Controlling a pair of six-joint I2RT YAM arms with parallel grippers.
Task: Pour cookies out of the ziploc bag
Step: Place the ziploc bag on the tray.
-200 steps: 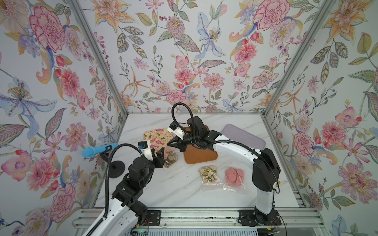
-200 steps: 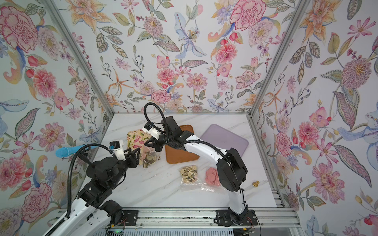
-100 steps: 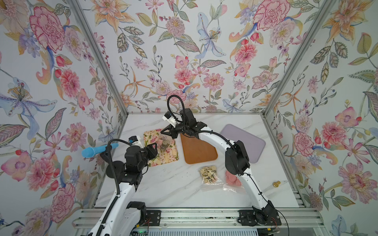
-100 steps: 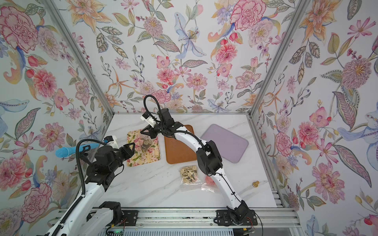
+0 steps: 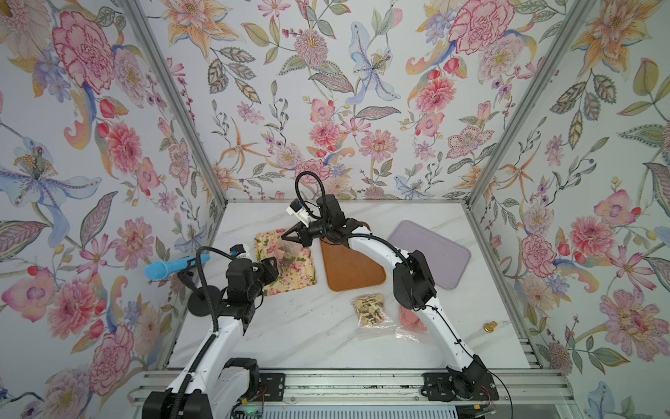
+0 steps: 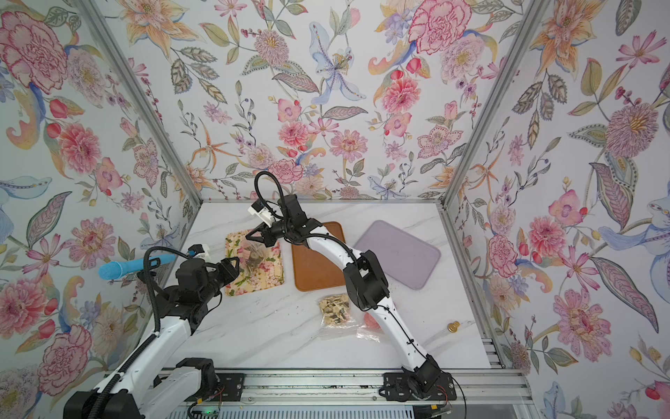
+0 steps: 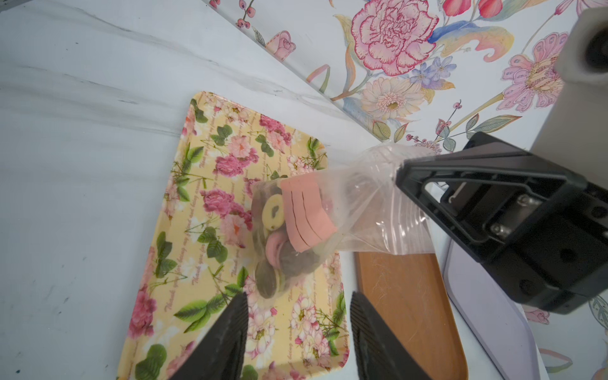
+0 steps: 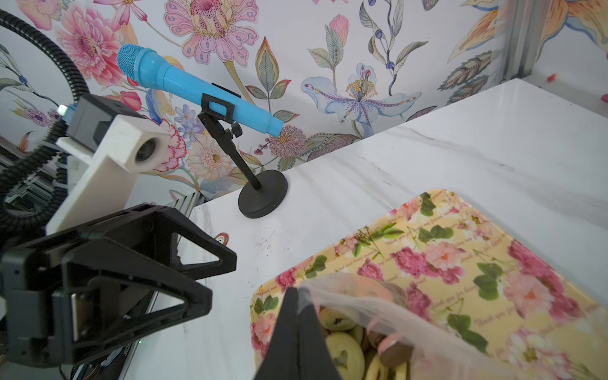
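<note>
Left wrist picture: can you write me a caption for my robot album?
Right hand holds a bag of cookies over the flowery tray, open left hand close by.

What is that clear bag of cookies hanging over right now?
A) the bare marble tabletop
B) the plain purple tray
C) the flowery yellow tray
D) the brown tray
C: the right gripper pinches the ziploc bag, and the cookies in it hang over the flowery yellow tray; the brown tray and purple tray lie off to the side.
</note>
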